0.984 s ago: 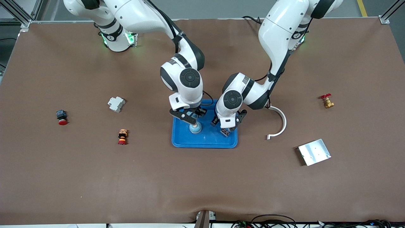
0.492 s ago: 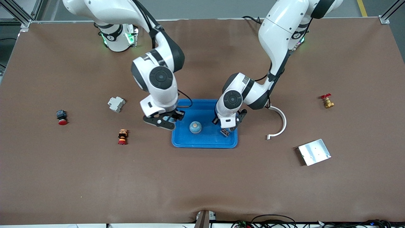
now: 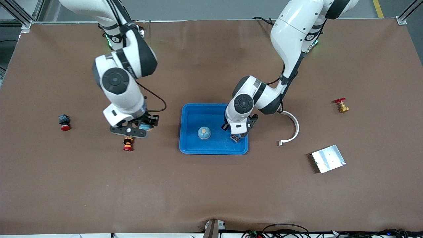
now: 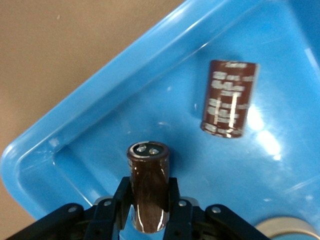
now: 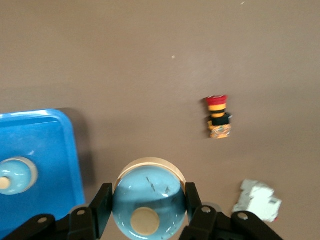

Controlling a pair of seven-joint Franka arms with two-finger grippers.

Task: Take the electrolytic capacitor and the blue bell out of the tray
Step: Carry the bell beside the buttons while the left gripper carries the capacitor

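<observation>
My left gripper (image 4: 149, 212) pinches a capacitor (image 4: 148, 187) over blue tray (image 3: 191, 148) | my right gripper (image 5: 147, 212) clamps a bell (image 5: 148, 202) above table (image 3: 211, 185)

Taking the tray (image 3: 188, 148) as the dial's centre in the front view: 1 bell (image 3: 204, 133) and 1 capacitor (image 4: 229, 98) lie in it; curved piece (image 3: 292, 129) at 3, valve (image 3: 341, 105) farther out; plate (image 3: 328, 158) toward 4; stacked button (image 3: 127, 144) at 9, red button (image 3: 64, 123) farther out.

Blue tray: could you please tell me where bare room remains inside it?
Free: the tray floor between the bell and the rim farthest from the front camera. Crowded: under the left tool, gripping a capacitor, with a loose capacitor lying beside.
</observation>
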